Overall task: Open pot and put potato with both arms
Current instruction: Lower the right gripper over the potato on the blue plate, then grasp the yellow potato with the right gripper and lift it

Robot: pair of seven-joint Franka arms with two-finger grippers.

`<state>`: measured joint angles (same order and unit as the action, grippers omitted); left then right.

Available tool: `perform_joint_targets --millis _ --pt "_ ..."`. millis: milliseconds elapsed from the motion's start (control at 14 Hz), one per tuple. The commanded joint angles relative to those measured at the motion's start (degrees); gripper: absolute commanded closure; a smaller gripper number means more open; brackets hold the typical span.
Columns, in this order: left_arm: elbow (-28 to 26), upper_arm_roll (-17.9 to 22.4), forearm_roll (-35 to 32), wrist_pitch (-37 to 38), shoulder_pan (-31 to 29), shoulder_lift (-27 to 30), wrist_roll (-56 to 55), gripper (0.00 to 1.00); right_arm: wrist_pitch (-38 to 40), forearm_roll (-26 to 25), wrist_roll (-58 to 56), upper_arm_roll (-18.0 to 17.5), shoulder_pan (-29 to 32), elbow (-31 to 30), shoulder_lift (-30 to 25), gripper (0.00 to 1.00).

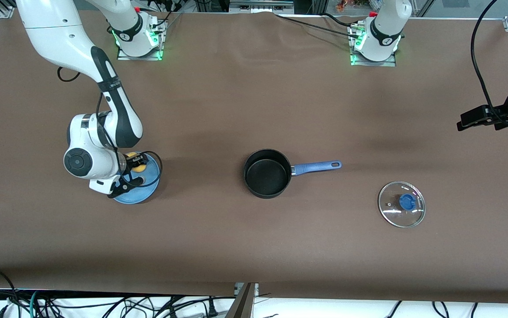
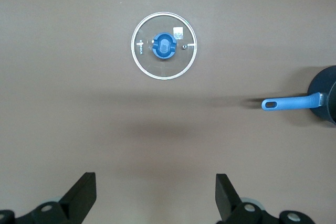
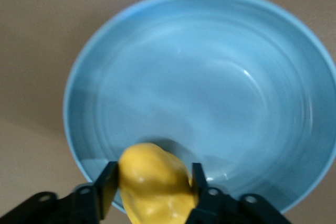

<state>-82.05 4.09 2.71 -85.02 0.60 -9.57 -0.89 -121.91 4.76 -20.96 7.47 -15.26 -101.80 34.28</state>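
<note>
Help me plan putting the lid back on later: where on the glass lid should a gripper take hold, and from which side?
Grip the blue knob at the centre of the glass lid, coming straight down from above. The lid lies flat on the table with the knob facing up, and its thin rim sits flush against the surface, so the raised knob probably offers the only easy purchase for two fingers.

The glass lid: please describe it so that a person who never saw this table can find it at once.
Start from the black pot in the middle of the table and follow its blue handle toward the left arm's end. The glass lid lies flat on the brown cloth there, somewhat nearer to the front camera than the pot. It is the only clear round disc, with a blue knob at its centre.
</note>
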Motion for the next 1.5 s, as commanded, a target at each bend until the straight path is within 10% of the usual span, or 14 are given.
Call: perform_joint_targets --millis 0,643,1143,1429 --pt "1.1 -0.5 -1.2 0.6 -0.4 -0.1 -0.4 0.00 1.7 1.7 2.2 -0.3 0.4 1.3 -0.7 0.74" --pt "1.2 -0.4 -1.0 0.6 -0.4 -0.6 -0.4 0.00 17.6 16.8 42.7 -10.3 -3.6 17.8 -0.3 0.73" --pt "1.2 -0.4 -0.9 0.6 -0.4 -0.5 -0.4 0.00 -9.8 20.2 74.5 -12.7 -17.9 21.6 5.1 0.66" --pt "1.2 -0.4 -0.8 0.6 -0.4 -0.6 -0.4 0.00 -12.7 20.1 76.4 -12.6 -19.3 25.5 8.1 0.55"
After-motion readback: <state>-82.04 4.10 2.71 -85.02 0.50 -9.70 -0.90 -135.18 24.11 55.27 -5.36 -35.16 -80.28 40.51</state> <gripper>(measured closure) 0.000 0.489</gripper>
